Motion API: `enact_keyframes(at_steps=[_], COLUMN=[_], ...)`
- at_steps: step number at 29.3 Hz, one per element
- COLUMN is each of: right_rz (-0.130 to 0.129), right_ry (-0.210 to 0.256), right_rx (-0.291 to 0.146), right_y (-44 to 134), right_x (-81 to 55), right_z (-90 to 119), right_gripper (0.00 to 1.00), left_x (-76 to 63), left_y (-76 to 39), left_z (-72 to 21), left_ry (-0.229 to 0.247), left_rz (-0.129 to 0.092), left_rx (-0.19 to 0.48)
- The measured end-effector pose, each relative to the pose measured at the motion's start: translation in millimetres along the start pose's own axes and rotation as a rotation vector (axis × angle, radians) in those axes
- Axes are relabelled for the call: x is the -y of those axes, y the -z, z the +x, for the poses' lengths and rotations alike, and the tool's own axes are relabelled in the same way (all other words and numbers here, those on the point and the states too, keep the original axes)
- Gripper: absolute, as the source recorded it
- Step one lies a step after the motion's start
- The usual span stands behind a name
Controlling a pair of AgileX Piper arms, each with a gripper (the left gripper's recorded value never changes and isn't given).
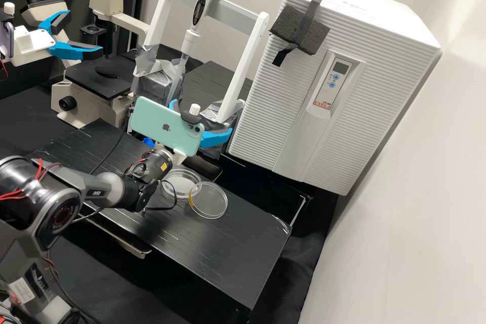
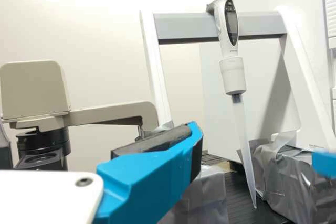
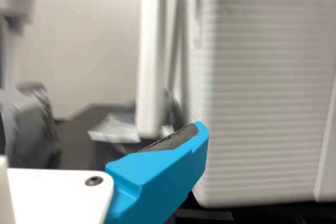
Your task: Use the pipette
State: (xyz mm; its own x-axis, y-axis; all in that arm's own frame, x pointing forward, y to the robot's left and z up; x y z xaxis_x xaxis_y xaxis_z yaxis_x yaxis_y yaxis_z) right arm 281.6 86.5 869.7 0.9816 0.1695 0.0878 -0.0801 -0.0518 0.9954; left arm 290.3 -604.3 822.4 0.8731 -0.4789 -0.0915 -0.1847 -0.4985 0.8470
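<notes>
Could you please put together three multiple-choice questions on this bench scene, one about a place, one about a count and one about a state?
1. Where is the pipette?
A. Hanging on the crossbar of the white stand
B. Lying flat under the stand
C. Clamped in a gripper

2. How many clear petri dishes lie on the black platform?
A. One
B. Two
C. Four

3. How is the left gripper?
A. Shut on the pipette
B. Shut on a dish
C. Open, holding nothing

Answers:
1 A: the pipette hangs tip down from the crossbar, apart from both grippers.
2 B: two round dishes lie side by side on the platform.
3 C: the gripper's blue fingers stand apart beside the microscope, with nothing between them.
</notes>
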Motion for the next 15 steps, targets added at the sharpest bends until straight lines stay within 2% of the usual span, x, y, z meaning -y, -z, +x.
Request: enact_keyframes(at_steps=[3,6,8,12,15], right_rz=[0.025,0.044,0.047,0.051,0.062], right_ry=[0.001,0.021,0.026,0.044,0.034], right_rx=[-0.041,-0.057,-0.078,-0.092,-0.109], right_y=[17.9,30.6,43.5,63.0,82.3], right_x=[-5.5,-7.8,-12.2,-18.7,-28.2], right_z=[3.7,9.4,16.8,28.0,36.9], right_gripper=[1.00,1.00,1.00,1.00,1.00], left_x=[0.0,0.0,0.0,0.7,1.0], left_y=[0.0,0.0,0.0,0.1,0.1], left_z=[0.0,0.0,0.0,-0.4,-0.6], left_ry=[0.000,0.000,0.000,0.003,0.004], left_rz=[0.000,0.000,0.000,0.000,0.000], left_rx=[0.000,0.000,0.000,0.000,-0.001])
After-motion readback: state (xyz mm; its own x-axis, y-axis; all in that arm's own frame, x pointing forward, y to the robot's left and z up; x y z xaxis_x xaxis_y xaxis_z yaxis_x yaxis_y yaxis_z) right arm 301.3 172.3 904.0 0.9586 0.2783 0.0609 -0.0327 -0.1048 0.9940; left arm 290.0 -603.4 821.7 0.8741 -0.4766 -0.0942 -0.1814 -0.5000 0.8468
